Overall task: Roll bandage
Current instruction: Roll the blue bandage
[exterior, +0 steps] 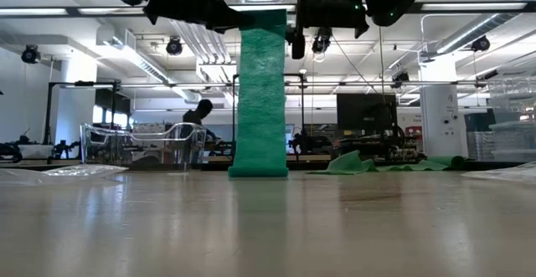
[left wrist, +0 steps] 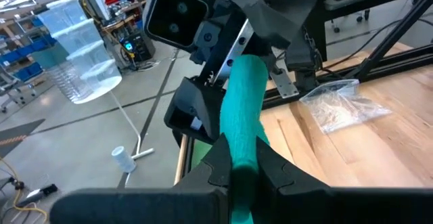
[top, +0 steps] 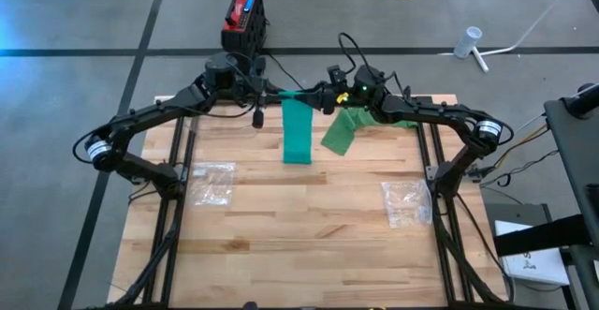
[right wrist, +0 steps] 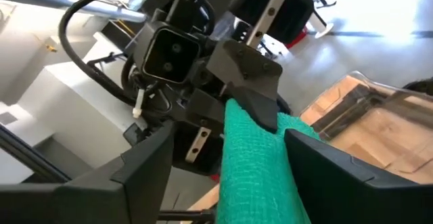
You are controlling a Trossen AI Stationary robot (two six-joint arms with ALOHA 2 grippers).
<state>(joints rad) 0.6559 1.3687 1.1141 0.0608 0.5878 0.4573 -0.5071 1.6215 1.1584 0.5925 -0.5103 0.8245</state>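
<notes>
**Left jaws clenched on bandage, right jaws spread around it**

The left gripper (left wrist: 243, 173) has its jaws clenched on the top of a green bandage (top: 298, 130), the fabric pinched between its two dark fingers (left wrist: 216, 166) in the left wrist view. The right gripper (right wrist: 226, 153) has its jaws released and standing wide, one finger (right wrist: 145, 160) on each side of the same strip where it runs between them; whether either finger touches the fabric cannot be told.

Both grippers meet head to head high above the middle of the far edge of the wooden table (top: 309, 235). From there the bandage hangs straight down as a flat strip, and the low view shows its lower end resting on the table in a small fold. On the table just to the right of that strip, near the far edge, lies a second heap of loose green bandage cloth (top: 348, 127), stretching toward the far right corner.

Two clear plastic bags lie well apart on the table: one (top: 211, 181) near the left edge, the other (top: 406, 203) near the right edge. Beyond the far edge, on the floor, stands a red and black box (top: 245, 15).
</notes>
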